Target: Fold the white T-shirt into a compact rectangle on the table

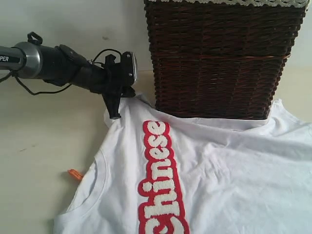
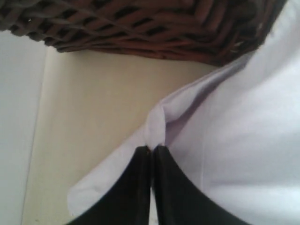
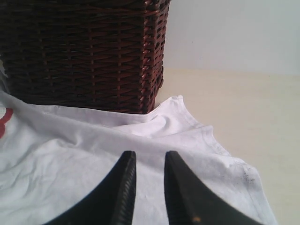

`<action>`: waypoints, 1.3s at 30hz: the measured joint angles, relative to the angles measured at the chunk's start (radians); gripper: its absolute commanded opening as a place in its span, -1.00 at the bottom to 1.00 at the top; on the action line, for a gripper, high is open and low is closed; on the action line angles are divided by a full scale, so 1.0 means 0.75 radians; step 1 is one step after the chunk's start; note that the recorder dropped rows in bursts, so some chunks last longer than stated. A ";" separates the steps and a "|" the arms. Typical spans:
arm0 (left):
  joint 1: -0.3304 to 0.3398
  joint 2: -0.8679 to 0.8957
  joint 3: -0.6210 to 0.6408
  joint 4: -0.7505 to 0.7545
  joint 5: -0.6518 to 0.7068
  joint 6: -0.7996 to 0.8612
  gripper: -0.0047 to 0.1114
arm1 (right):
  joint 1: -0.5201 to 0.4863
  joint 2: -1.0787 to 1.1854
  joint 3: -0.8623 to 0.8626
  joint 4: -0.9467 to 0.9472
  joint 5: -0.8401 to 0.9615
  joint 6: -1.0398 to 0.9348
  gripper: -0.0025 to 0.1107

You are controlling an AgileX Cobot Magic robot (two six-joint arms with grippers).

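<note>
Pale beige tabletop [image 1: 34, 146] carries the white T-shirt [image 1: 229, 165], spread flat across the lower right of the exterior frame with its far edge against the wicker basket [image 1: 219, 58]. The left hand [image 1: 115, 113] is clamped on a pinch of sleeve cloth. The right hand [image 3: 149, 157] hovers over the shirt, jaws apart and empty. The sleeve is best lifted low and drawn inward, clear of the basket. The neckline [image 1: 95, 185] faces left; the body's long axis runs left to right.
</note>
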 measured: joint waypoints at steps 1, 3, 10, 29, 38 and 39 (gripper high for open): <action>0.000 0.000 0.000 0.000 -0.027 0.000 -0.92 | 0.000 0.000 0.000 0.000 0.000 0.000 -0.55; 0.000 0.000 0.000 0.000 -0.108 0.000 -0.92 | 0.000 0.000 0.000 0.000 0.000 0.000 -0.55; 0.034 0.000 0.000 -0.061 -0.200 -0.005 -0.92 | 0.000 0.000 0.000 0.000 0.000 0.000 -0.55; -0.034 -0.078 0.074 -0.443 -0.302 -0.049 0.45 | 0.000 0.000 0.000 0.000 0.000 0.000 -0.55; 0.344 -0.507 0.663 -0.092 0.806 -0.530 -0.63 | 0.000 0.000 0.000 0.006 0.000 0.000 -0.55; 0.344 -0.505 0.723 -0.065 0.860 -0.473 -0.84 | 0.000 0.000 0.000 0.006 0.000 0.000 -0.55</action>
